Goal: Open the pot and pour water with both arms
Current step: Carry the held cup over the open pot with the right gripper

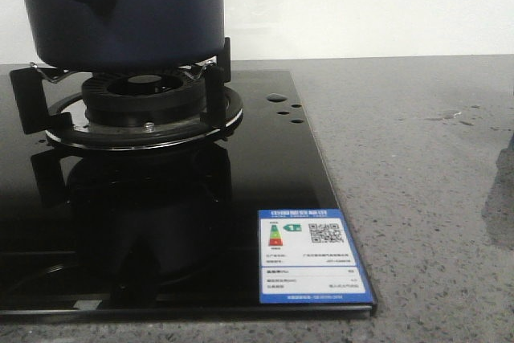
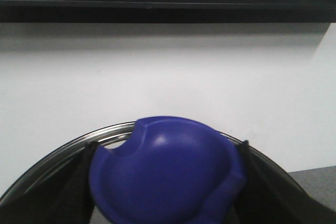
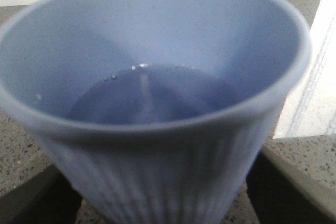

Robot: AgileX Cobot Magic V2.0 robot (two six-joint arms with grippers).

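On the near right corner of the glossy black glass gas hob [image 1: 265, 166] sits a blue-bordered white energy label [image 1: 313, 256] with a QR code, a coloured rating ladder and rows of small print too fine to read. Beyond the label stands the ring-shaped black burner [image 1: 144, 90] inside its metal pan support [image 1: 48, 90], and on that rests the pot [image 1: 120, 10], dark navy, matte, round-bottomed, with a stubby holed knob on its side. To the hob's right stretches a grey speckled stone worktop [image 1: 418, 166].

The left tool [image 2: 168, 182] is closed around a smooth blue knob [image 2: 165, 174] on a round, metal-rimmed lid [image 2: 105, 132]. The right tool [image 3: 157, 192] grips a pale blue ribbed cup [image 3: 152, 171] holding water [image 3: 152, 95].
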